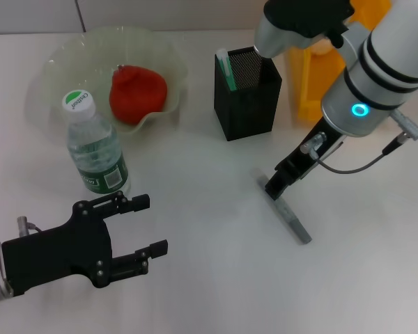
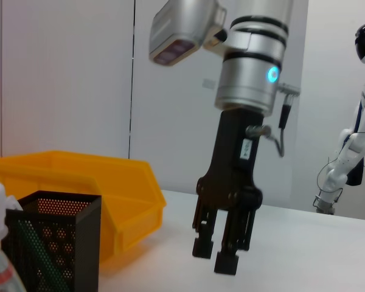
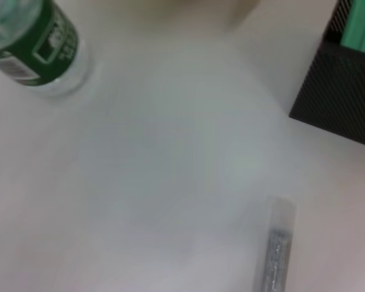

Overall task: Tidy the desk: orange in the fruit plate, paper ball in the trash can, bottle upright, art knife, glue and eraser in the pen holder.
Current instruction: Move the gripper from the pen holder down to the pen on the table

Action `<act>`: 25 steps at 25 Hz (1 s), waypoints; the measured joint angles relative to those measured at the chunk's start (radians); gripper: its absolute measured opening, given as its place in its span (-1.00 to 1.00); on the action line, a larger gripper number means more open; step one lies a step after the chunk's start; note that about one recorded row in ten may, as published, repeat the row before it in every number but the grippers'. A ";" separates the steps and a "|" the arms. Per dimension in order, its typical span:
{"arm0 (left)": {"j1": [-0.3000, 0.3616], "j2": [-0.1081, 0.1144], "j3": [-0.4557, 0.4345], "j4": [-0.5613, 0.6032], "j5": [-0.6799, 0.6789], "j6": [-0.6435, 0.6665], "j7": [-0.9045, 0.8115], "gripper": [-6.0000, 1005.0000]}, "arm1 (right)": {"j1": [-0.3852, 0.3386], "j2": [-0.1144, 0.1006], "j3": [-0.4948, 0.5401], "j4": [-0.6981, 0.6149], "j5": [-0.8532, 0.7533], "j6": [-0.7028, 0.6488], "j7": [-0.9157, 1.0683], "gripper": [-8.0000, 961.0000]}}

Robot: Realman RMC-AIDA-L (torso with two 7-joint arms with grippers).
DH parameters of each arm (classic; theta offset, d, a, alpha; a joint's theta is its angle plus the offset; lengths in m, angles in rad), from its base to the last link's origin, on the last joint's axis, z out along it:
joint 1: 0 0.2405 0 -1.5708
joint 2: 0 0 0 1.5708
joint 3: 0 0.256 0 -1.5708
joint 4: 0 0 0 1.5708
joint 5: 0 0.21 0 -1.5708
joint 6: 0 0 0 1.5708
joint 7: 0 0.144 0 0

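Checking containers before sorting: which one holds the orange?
The translucent fruit plate; the black mesh pen holder holds a green item, the yellow bin shows none.

Orange [image 1: 137,92] in fruit plate [image 1: 56,59]; bottle [image 1: 95,147] upright just beside plate; grey art knife [image 1: 287,211] flat on desk near black pen holder [image 1: 247,92].

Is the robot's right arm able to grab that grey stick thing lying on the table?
Probably yes. The right gripper hangs right over one end of the grey art knife, fingers a little apart, with nothing lying between them. The left gripper is far off by the bottle.
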 joint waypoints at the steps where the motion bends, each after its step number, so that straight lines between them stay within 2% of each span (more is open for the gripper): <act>1: 0.001 0.000 0.000 0.000 0.000 0.000 0.000 0.47 | 0.014 0.000 -0.004 0.043 0.000 0.025 0.000 0.29; 14: 0.002 0.000 0.000 0.000 0.005 0.001 0.001 0.47 | 0.079 0.001 -0.076 0.233 0.003 0.153 -0.001 0.29; 25: 0.003 0.000 0.014 0.000 0.005 0.003 0.010 0.47 | 0.093 0.004 -0.145 0.269 0.017 0.193 0.002 0.26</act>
